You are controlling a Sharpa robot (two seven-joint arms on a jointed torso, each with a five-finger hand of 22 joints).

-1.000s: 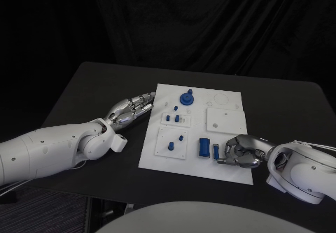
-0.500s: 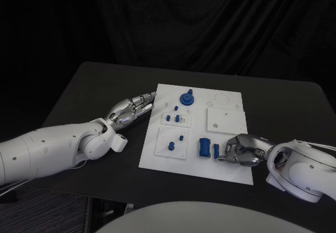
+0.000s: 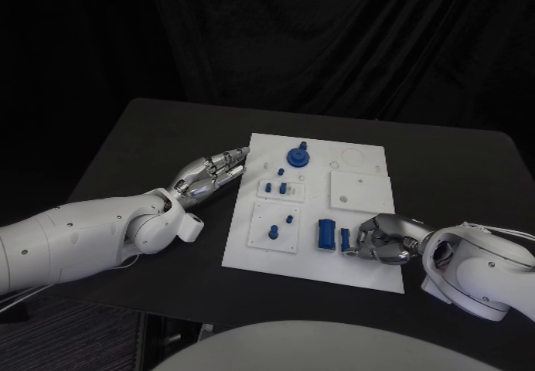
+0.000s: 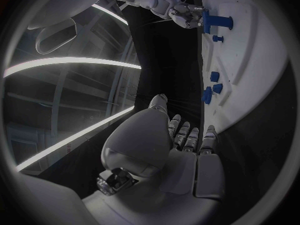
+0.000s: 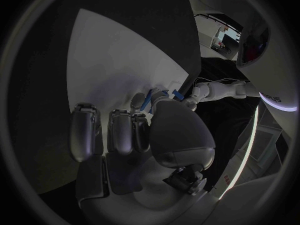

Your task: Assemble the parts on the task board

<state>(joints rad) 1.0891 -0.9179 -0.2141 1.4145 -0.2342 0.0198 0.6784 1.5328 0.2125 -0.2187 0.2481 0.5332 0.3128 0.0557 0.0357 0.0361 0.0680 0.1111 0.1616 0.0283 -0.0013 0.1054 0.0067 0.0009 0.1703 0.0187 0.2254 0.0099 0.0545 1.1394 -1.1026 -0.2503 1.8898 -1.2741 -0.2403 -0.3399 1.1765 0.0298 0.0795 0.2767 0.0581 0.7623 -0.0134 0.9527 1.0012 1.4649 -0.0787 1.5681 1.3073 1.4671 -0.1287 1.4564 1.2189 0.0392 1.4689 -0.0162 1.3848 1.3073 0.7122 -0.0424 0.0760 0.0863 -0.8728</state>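
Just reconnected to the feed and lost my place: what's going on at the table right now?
The robot is assembling blue pieces on the white board. Its right hand is at the board's near right part, fingers curled against a small blue piece beside a larger blue block; whether it actually grips it is unclear. The left hand is held above the black table beside the board's left edge, holding nothing. Other blue pieces stand farther up the board.

A black bench point(image 3: 145, 147) with rounded corners carries everything. Behind the bench hangs a dark curtain point(image 3: 335, 54) in folds; below its near left corner, dark floor shows.
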